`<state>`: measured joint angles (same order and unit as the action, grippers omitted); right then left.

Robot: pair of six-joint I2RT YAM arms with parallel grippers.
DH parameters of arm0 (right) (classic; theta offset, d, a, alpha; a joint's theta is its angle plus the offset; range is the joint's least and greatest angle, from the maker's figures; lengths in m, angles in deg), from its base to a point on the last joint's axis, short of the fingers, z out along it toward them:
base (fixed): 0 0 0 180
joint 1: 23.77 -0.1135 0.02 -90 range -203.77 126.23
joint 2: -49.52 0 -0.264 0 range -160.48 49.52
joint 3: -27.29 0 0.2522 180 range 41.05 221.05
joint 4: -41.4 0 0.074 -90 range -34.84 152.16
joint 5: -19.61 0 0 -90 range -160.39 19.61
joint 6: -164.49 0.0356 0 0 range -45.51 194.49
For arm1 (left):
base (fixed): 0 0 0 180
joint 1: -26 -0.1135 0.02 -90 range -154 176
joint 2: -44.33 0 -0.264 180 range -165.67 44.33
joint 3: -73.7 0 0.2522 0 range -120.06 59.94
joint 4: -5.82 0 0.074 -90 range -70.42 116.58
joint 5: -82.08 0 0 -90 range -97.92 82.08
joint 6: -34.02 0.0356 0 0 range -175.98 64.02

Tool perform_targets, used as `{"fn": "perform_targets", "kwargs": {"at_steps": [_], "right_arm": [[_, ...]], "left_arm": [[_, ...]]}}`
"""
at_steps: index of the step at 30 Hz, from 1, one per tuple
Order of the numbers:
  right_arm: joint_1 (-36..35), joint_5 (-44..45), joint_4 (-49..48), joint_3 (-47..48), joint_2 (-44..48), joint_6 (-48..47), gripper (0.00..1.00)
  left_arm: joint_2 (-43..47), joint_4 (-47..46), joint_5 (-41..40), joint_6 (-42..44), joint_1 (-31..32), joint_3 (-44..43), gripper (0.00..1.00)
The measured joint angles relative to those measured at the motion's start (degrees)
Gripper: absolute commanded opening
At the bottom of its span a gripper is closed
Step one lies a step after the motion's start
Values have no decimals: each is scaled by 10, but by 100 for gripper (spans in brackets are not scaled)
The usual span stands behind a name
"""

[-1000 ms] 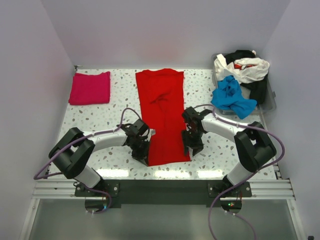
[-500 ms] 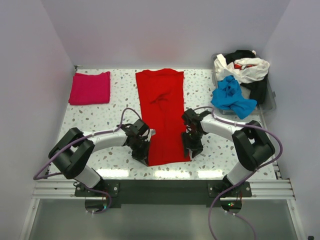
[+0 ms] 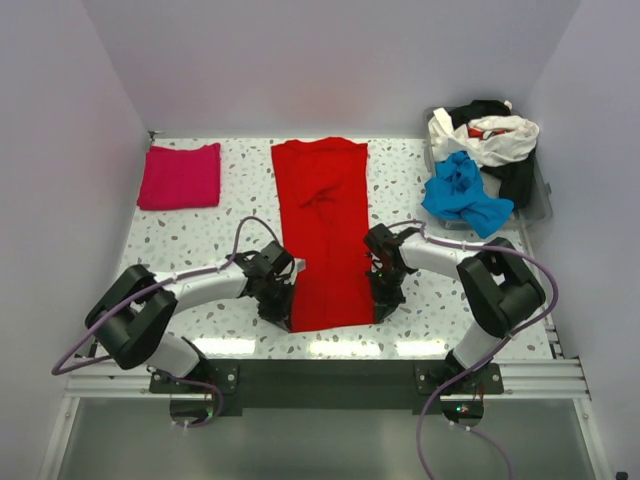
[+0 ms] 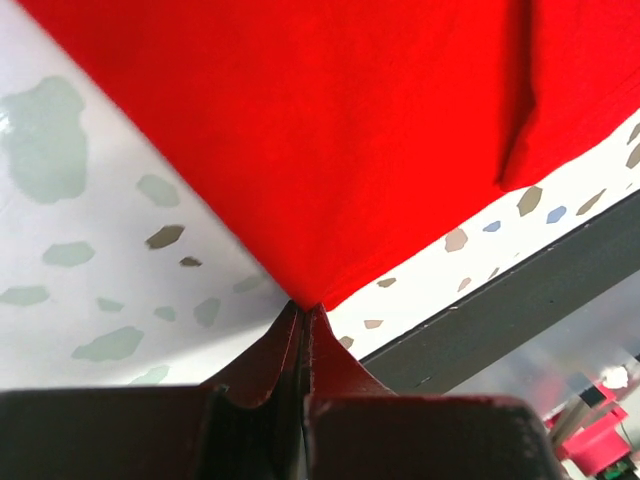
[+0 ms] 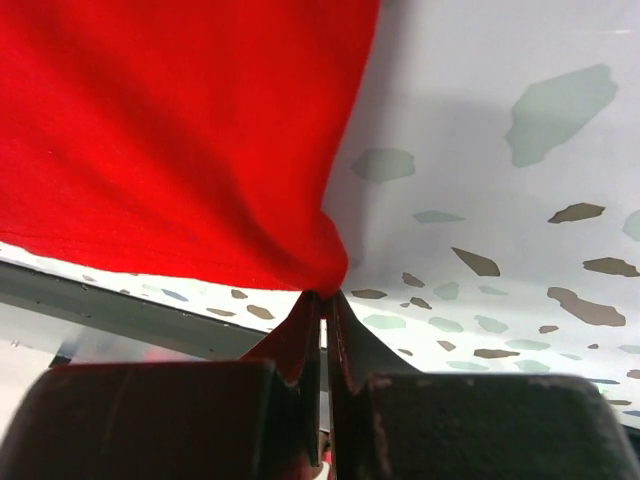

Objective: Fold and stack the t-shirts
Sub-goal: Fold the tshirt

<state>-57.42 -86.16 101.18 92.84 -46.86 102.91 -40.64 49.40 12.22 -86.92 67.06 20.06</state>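
Red t-shirt (image 3: 322, 230) (soft, limp) handles best by its near corners, which left fingers (image 4: 283, 338) and right fingers (image 5: 303, 332) pinch.

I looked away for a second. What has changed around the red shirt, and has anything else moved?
The right pincer edged in and shut on the near right corner of the red t-shirt. The left pincer stays clamped on the near left corner, though that arm's elbow swung out leftward. The pink t-shirt and the blue t-shirt have not moved.
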Motion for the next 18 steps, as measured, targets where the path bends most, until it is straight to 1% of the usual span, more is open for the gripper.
{"fn": "perform_targets", "kwargs": {"at_steps": [6, 12, 15, 18], "right_arm": [[0, -7, -1, -13, 14, 0, 0], [-2, -14, 38, -15, 46, -8, 0], [-2, -14, 63, 3, 56, -8, 0], [-2, -12, 80, 49, 56, -3, 0]], "left_arm": [[58, 3, -22, -5, 0, 23, 0], [119, 14, -13, -30, 0, 23, 0], [123, 30, -15, -40, 0, 8, 0], [114, 51, -26, -43, -1, -30, 0]]}}
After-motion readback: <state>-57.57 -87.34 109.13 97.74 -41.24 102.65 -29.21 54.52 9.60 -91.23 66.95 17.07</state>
